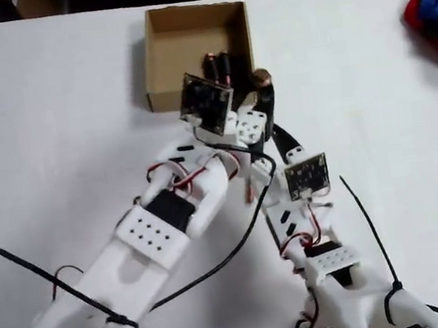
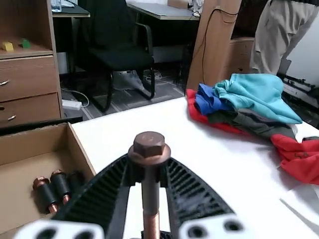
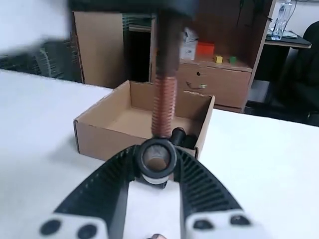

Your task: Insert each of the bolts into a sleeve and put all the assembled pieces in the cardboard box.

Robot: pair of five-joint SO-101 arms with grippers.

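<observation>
my left hand [image 2: 148, 168] is clamped on the bolt [image 2: 149, 148] just under its head. my right hand [image 3: 156, 167] is clamped round the sleeve [image 3: 156, 158]. the bolt's long axis points into the sleeve's open bore, thread tip at its mouth; contact cannot be confirmed. the cardboard box [image 3: 99, 134] lies just beyond.

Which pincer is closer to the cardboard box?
Left. The left pincer, gripping a bolt, sits right beside the cardboard box; the right pincer, holding a sleeve, hangs farther off.
</observation>
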